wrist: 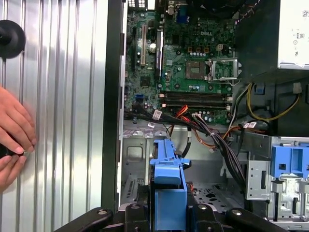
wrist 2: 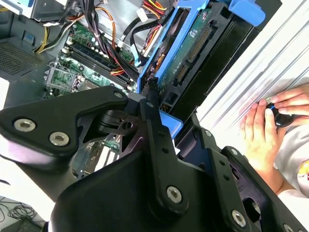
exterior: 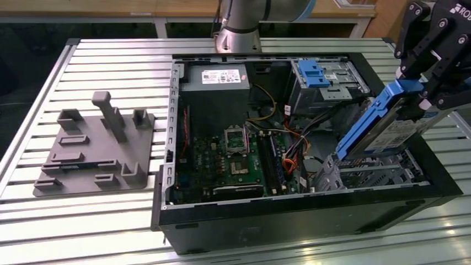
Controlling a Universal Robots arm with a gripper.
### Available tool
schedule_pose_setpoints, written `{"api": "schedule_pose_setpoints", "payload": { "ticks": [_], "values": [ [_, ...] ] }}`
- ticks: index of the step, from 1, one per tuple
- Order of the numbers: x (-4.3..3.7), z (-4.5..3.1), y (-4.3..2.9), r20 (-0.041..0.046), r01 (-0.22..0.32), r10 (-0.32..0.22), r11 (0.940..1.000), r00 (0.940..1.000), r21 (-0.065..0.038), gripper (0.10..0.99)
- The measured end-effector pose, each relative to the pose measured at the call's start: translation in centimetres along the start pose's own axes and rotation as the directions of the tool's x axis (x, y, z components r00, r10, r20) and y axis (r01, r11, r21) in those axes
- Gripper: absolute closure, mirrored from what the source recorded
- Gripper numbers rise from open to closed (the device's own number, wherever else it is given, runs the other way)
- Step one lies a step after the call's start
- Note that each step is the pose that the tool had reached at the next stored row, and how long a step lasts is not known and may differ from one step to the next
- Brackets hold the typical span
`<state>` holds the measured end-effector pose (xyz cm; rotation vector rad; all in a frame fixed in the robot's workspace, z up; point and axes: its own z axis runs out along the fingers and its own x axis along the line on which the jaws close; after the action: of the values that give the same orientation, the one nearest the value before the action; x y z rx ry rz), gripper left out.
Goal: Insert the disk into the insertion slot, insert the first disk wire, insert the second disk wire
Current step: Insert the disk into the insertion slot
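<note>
My gripper (exterior: 427,91) is shut on the disk (exterior: 386,124), a silver drive in a bright blue caddy, at the exterior view's right. The disk hangs tilted, its lower end just over the insertion slot (exterior: 372,171), a perforated silver cage in the case's near right corner. I cannot tell whether they touch. In the second wrist view the gripper (wrist 2: 161,113) grips the caddy's end, and the disk's (wrist 2: 193,43) green circuit board shows. In the first wrist view the blue caddy (wrist: 166,188) sits between the black fingers (wrist: 133,215), above the slot's floor (wrist: 207,191).
The open black computer case (exterior: 294,221) lies on a slatted metal table (exterior: 110,61). A taller cage with a blue latch (exterior: 315,74) stands at the back. Loose cables (exterior: 290,152) lie beside the slot. A grey fixture (exterior: 96,149) sits left. A person's hands (wrist 2: 268,123) rest outside the case.
</note>
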<state>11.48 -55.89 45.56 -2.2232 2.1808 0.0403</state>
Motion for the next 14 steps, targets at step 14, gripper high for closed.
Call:
{"api": "schedule_pose_setpoints", "payload": {
  "ticks": [14],
  "values": [
    [0.09, 0.32, 0.02, 0.0001, -0.002, 0.002, 1.0000, 1.0000, 0.000, 0.722]
  ]
}}
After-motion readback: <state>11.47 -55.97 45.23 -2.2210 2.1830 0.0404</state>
